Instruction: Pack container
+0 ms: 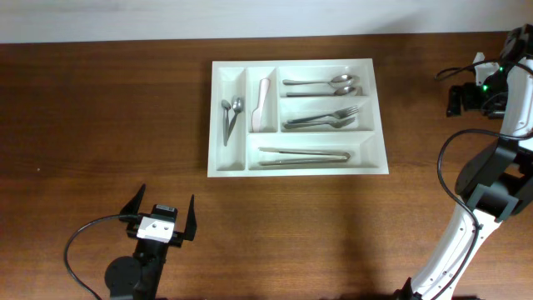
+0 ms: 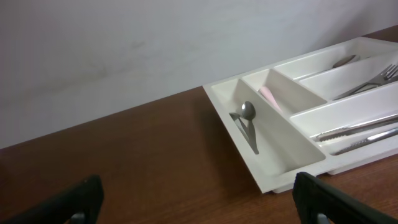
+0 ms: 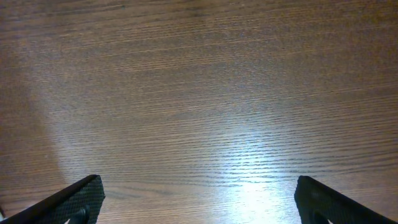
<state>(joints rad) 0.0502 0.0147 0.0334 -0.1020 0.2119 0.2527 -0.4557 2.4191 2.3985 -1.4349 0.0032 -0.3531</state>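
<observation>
Plainly, white five-compartment container (image 1: 296, 171), cutlery in every compartment.

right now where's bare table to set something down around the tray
Widest bare table lies left of the tray, out to the edge. A clear strip runs between the tray's near rim and the left fingers. Right of the tray is free up to the right arm. Crowded: every tray compartment holds cutlery.

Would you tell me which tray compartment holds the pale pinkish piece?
The tray's second narrow upright compartment from the left; the other four hold only silvery cutlery.
</observation>
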